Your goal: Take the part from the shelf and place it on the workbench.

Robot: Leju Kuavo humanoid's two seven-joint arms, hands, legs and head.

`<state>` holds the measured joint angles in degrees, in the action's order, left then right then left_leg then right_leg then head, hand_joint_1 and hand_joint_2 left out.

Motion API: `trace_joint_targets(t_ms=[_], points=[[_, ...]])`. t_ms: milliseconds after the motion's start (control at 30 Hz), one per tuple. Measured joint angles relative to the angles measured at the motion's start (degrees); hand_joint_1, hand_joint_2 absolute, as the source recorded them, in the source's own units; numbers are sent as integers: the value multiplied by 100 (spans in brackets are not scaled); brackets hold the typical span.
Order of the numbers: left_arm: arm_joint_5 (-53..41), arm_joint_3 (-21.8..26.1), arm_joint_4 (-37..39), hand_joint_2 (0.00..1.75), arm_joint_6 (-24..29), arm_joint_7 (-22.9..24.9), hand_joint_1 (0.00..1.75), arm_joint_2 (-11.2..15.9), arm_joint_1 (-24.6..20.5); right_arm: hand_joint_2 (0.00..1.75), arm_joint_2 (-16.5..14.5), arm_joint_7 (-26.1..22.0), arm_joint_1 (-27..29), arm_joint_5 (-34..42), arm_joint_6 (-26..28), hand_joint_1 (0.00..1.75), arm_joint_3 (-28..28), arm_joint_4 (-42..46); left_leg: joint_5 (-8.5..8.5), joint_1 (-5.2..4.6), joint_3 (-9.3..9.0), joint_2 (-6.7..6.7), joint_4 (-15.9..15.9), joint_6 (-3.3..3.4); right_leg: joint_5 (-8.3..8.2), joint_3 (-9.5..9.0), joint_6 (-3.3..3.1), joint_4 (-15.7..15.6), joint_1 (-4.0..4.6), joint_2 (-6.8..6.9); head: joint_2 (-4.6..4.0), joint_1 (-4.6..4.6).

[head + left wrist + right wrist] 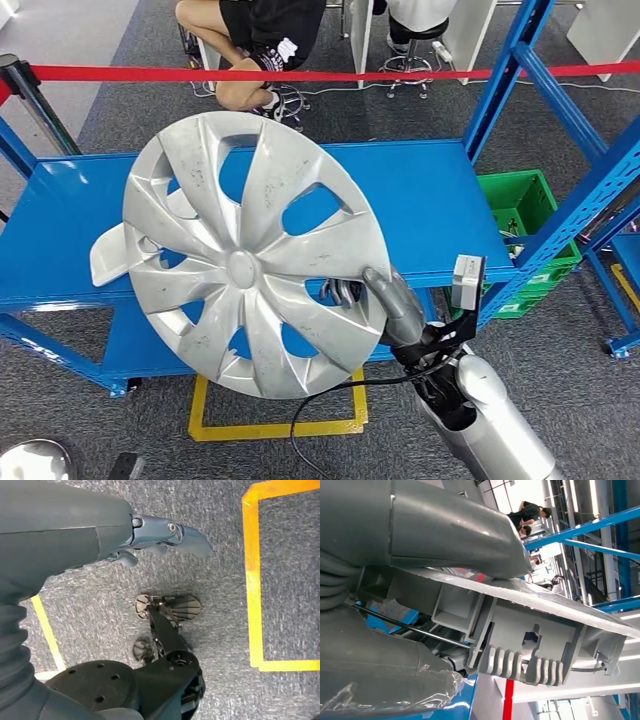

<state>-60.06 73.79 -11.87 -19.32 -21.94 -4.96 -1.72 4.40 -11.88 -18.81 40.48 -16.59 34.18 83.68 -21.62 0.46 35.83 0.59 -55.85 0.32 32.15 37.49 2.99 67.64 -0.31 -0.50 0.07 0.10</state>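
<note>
I'm holding the silver hubcap (249, 255) tilted above the blue shelf (430, 200), right hand (396, 305) gripping its right rim, thumb on the face. Left hand (113, 535) is hanging over grey carpet, fingers (181, 532) extended, holding nothing.

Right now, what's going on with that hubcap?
The right robot hand grips the silver hubcap by its rim, holding it tilted above the blue shelf. The right wrist view shows the thumb pressed on the rim. The left robot hand hangs over the carpet, holding nothing. The hubcap isn't set down yet.
</note>
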Motion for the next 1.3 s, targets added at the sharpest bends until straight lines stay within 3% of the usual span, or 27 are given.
trace_joint_targets(t_ms=[67, 100, 133, 200, 233, 300, 367, 433, 467, 533, 567, 600, 633, 667, 700, 767, 800, 867, 900, 967, 1033, 1067, 1100, 1133, 1200, 1267, 1300], points=[[-12, 14, 0, 175, -3, 14, 0, 1, 8, 0, 1, -15, 19, -10, 33, 175, 2, -1, 8, 6, 12, -5, -1, -9, 272, 231, 33, 647, -22, 2, 0, -1], [-21, 19, 0, 175, -3, 18, 0, 1, 12, 0, 2, -18, 28, -15, 50, 175, 3, -2, 18, 14, 20, -6, -2, -22, 242, 206, 47, 674, -31, 3, 0, -1], [-32, 23, 0, 175, -2, 21, 0, -3, 15, 0, 2, -20, 34, -21, 64, 175, 3, -2, 30, 27, 28, -5, -4, -42, 112, 66, 61, 470, -42, 5, 0, -2], [-58, 35, 0, 175, 4, 25, 0, -13, 17, 0, 1, -26, 27, -41, 85, 175, 4, -2, 60, 56, 51, 3, -19, -104, -204, -443, 98, -363, -63, 5, 0, 3], [-79, 41, 0, 175, 8, 24, 0, -16, 17, 0, -1, -32, 21, -54, 90, 175, 7, -1, 78, 62, 63, 9, -28, -145, -310, -638, 82, -689, -63, -15, 0, -3], [-127, 45, 0, 175, 13, 2, 0, -14, 15, 0, -5, -43, 8, -72, 98, 175, 12, -2, 132, 63, 86, 22, -39, -238, -354, -754, 14, -917, -42, -60, 0, -9], [-169, 43, 0, 175, 9, -43, 0, -24, 22, 0, -8, -53, 4, -82, 104, 175, 17, -4, 186, 79, 116, 26, -37, -326, -413, -671, -98, -888, -34, -76, 0, -12], [-201, 42, 0, 175, 2, -83, 0, -34, 30, 0, -13, -62, 1, -89, 108, 175, 22, -4, -20, 90, 215, 15, -214, -385, -497, -582, -216, -888, -38, -65, 0, -26], [-208, 41, 0, 175, 1, -96, 0, -36, 29, 0, -17, -69, -1, -91, 109, 175, 22, -4, -267, 91, 314, 8, -475, -400, -547, -527, -265, -892, -38, -58, 0, -37], [-224, 40, 0, 175, 12, -108, 0, -34, 25, 0, -24, -81, 4, -93, 111, 175, 23, -4, -804, 83, 540, 3, -1223, -416, -641, -402, -312, -891, -14, -45, 0, -49], [-245, 39, 0, 175, 33, -108, 0, -34, 23, 0, -25, -83, 9, -96, 113, 175, 23, -5, -945, 79, 607, 3, -1541, -415, -688, -337, -317, -889, -1, -39, 0, -51], [-271, 37, 0, 175, 59, -105, 0, -35, 22, 0, -25, -83, 15, -98, 117, 175, 24, -5, -955, 75, 595, 3, -1698, -406, -734, -275, -317, -886, 10, -33, 0, -50], [-297, 33, 0, 175, 86, -100, 0, -36, 22, 0, -25, -82, 19, -101, 122, 175, 25, -6, -859, 70, 484, 3, -1662, -391, -779, -214, -313, -884, 18, -29, 0, -50], [-317, 28, 0, 175, 107, -96, 0, -36, 21, 0, -25, -81, 22, -103, 126, 175, 25, -6, -712, 63, 271, 3, -1428, -370, -825, -159, -304, -883, 24, -28, 0, -51], [-323, 22, 0, 175, 120, -91, 0, -35, 17, 0, -25, -81, 21, -103, 131, 175, 25, -5, -608, 56, -16, 3, -1066, -345, -868, -115, -289, -882, 28, -28, 0, -51], [-325, 13, 0, 175, 148, -67, 0, -34, -2, 0, -25, -81, 9, -108, 140, 175, 21, -3, -582, 30, -522, 8, -325, -291, -950, -49, -244, -876, 46, -24, 0, -48], [-325, 11, 0, 175, 171, -38, 0, -34, -12, 0, -25, -81, 3, -113, 147, 175, 20, -3, -618, 16, -638, 11, -115, -261, -995, -26, -218, -881, 52, -19, 0, -45], [-322, 10, 0, 175, 242, 73, 0, -33, -6, 0, -22, -83, 7, -120, 158, 175, 18, -10, -594, -5, -622, 7, -11, -181, -1081, 13, -158, -910, 42, -14, 0, -45], [-320, 11, 0, 175, 275, 138, 0, -33, 8, 0, -20, -85, 21, -122, 162, 175, 16, -15, -548, -7, -585, -3, -4, -134, -1046, 49, -129, -893, 32, -11, 0, -45], [-318, 12, 0, 175, 325, 260, 0, -30, 30, 0, -13, -90, 53, -143, 168, 175, 13, -21, -444, 4, -496, -24, 8, -50, -684, 182, -77, -573, 19, -3, 0, -28], [-328, 13, 0, 175, 355, 340, 0, -22, 33, 0, -6, -92, 65, -188, 179, 175, 11, -22, -343, -1, -384, -31, 5, -10, -142, 376, -44, 139, 18, 4, 0, -9], [-341, 13, 0, 175, 363, 367, 0, -19, 32, 0, -4, -92, 61, -226, 189, 175, 12, -27, -291, -6, -319, -31, 3, -6, 15, 439, -35, 481, 18, 4, 0, -9], [-360, 13, 0, 175, 366, 388, 0, -19, 32, 0, -3, -93, 52, -269, 203, 175, 14, -35, -237, -11, -251, -33, 0, -8, 47, 431, -32, 681, 19, 4, 0, -10], [-379, 13, 0, 175, 359, 402, 0, -19, 32, 0, -3, -96, 37, -326, 226, 175, 18, -45, -184, -14, -183, -34, -4, -15, -38, 326, -35, 686, 20, 4, 0, -10], [-412, 12, 0, 175, 337, 412, 0, -24, 29, 0, -3, -137, -15, -495, 303, 175, 30, -62, -87, -15, -60, -36, -18, -42, -321, -172, -58, 127, 20, 5, 0, -10], [-450, 9, 0, 175, 314, 393, 0, -28, 27, 0, -2, -246, -61, -705, 421, 175, 36, -54, 1, -24, 21, -36, -37, -91, -348, -740, -81, -669, 30, 6, 0, -17], [-478, 8, 0, 175, 302, 377, 0, -28, 27, 0, 7, -325, -53, -810, 489, 175, 27, -30, 45, -25, 38, -36, -41, -119, -306, -883, -91, -913, 39, 2, 0, -14]])
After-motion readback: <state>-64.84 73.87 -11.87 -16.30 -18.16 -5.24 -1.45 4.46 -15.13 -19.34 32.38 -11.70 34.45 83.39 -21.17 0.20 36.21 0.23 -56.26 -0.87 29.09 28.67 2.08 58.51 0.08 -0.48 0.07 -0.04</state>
